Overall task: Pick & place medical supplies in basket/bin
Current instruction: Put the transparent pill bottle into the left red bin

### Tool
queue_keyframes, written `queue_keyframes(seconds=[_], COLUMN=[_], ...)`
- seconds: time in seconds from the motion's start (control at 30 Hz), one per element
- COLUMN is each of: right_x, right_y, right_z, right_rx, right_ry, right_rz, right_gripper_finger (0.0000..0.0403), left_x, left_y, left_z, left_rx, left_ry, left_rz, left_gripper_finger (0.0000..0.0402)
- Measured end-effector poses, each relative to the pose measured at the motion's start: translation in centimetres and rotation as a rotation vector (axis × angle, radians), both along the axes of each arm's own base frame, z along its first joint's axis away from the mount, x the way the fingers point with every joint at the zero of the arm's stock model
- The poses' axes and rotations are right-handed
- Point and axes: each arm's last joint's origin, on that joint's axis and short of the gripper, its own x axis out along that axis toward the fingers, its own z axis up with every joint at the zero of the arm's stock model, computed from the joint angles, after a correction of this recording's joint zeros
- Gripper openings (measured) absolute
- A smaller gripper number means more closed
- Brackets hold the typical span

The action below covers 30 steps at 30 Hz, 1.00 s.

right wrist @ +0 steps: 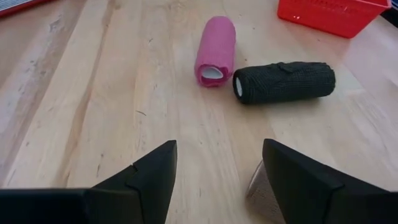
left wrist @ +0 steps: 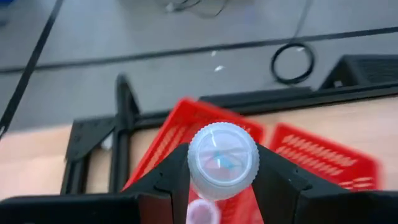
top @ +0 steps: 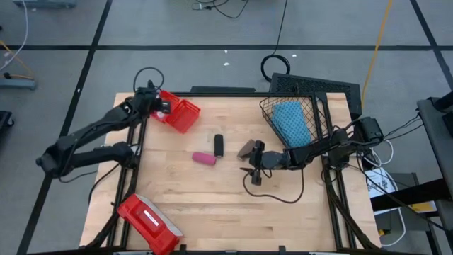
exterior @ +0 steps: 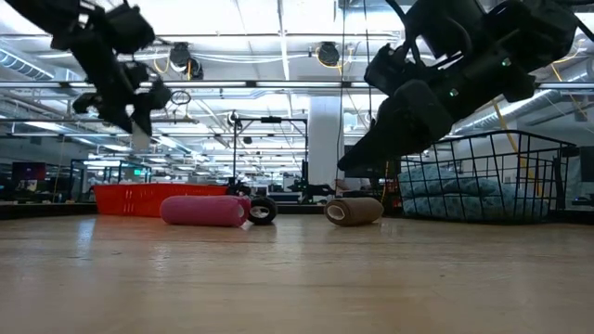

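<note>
The left wrist view shows the left gripper (left wrist: 222, 186) clamping a white bottle (left wrist: 222, 160) above the red bin (top: 180, 112), at 10 o'clock on the wooden table (top: 212, 205). The right gripper (right wrist: 217, 180) hangs partly open beside the brown roll (top: 246, 149); the pink roll (top: 204, 159) and black roll (top: 219, 145) lie centrally. The blue pad (top: 291, 121) fills the wire basket (top: 320, 113) at 2 o'clock.

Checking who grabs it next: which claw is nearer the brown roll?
Right. The right claw hangs open just beside the brown roll; the left claw is across the table over the red bin, holding a white bottle.
</note>
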Motion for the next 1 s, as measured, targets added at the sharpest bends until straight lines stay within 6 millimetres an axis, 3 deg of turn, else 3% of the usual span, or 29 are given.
queue_keyframes(seconds=[0.13, 0.23, 0.43, 1.0], right_x=[0.0, 0.0, 0.0, 0.0], right_y=[0.0, 0.0, 0.0, 0.0], right_z=[0.0, 0.0, 0.0, 0.0], right_rx=[0.001, 0.001, 0.002, 0.003], right_ry=[0.001, 0.001, 0.000, -0.001], right_rz=[-0.003, -0.003, -0.004, -0.003], right_gripper_finger=[0.0226, 0.0225, 0.0222, 0.0219], left_x=[-0.7, -0.5, -0.4, -1.7], left_y=[0.8, 0.8, 0.5, -0.6], left_z=[-1.8, -2.1, -3.4, -7.9], left_rx=[-0.025, 0.019, 0.015, -0.014], left_ry=[0.001, -0.006, -0.077, -0.067], left_rz=[0.049, 0.064, 0.119, 0.281], left_gripper_finger=[0.0141, 0.0141, 0.0141, 0.0140])
